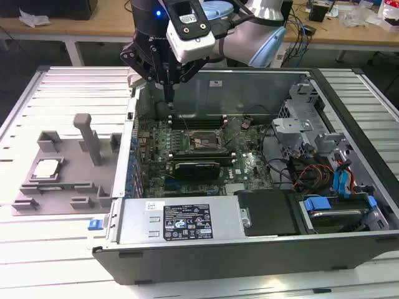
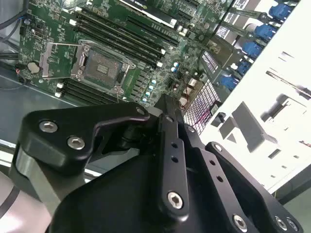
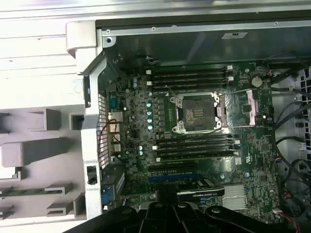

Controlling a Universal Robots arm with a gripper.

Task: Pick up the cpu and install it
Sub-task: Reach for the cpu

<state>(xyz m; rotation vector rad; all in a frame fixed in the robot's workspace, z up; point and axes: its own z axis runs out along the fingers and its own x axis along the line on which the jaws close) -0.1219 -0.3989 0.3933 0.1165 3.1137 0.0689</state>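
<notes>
The cpu (image 1: 47,168) lay flat in a recess of the grey tray (image 1: 68,159) at the exterior view's left, outside the open computer case (image 1: 262,249). It was a small square chip with a pale silvery-white metal top, brighter than the tray around it. The gripper (image 1: 169,94) hung well apart from it, above the motherboard (image 1: 187,156) near the case's far wall, its fingers pressed together on nothing. In both wrist views the dark socket frame (image 3: 197,112) lay uncovered, its metal bracket (image 3: 249,104) swung open beside it.
</notes>
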